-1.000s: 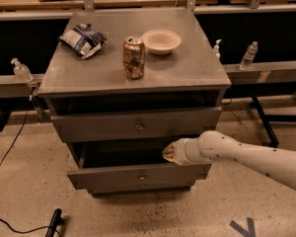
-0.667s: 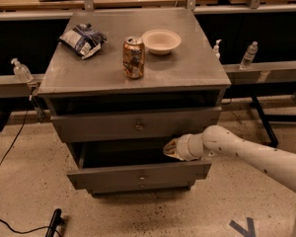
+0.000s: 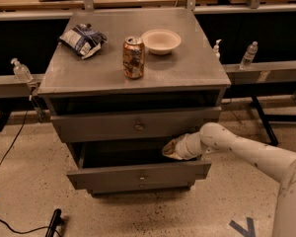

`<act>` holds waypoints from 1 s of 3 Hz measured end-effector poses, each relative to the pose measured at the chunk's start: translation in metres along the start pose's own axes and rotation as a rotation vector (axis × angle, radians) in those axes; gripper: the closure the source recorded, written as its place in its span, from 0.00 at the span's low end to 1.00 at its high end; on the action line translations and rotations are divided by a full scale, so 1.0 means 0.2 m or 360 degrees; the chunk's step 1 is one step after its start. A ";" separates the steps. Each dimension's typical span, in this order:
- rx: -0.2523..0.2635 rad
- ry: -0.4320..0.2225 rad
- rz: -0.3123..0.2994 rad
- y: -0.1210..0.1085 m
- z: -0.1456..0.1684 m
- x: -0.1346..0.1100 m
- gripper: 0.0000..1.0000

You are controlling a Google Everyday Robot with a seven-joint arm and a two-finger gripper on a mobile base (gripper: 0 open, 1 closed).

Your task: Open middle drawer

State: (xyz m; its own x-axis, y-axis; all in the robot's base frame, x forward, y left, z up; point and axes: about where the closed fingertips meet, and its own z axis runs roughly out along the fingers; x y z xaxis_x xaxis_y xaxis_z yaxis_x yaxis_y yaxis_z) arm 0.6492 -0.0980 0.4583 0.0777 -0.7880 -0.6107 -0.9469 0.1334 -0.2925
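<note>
Apparently reaching behind the front to draw it outward, the gripper sits at two o'clock from the knob of the middle drawer, which stands partly pulled out; whether the gripper is open or closed cannot be told.

On the counter you've got a crumpled chip bag at the back-left corner, an upright soda can near the middle toward the front edge, and a pale bowl just behind and right of the can near the back edge, none touching. Off the counter you'll see a clear pump bottle on the left rail, a small spray bottle and a water bottle by the right rail, a black cable on the speckled floor at left, and blue tape bottom right. The gripper sits below the counter's front edge, toward the right corner.
</note>
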 end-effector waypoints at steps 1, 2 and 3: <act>-0.0096 0.0045 -0.0011 0.06 0.04 0.02 1.00; -0.0215 0.0081 -0.0027 0.16 0.08 0.00 1.00; -0.0264 0.0089 -0.0035 0.22 0.09 -0.02 1.00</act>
State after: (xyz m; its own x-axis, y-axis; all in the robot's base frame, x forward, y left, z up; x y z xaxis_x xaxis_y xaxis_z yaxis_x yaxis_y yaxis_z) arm 0.6140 -0.0779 0.4340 0.0859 -0.8226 -0.5621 -0.9840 0.0183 -0.1773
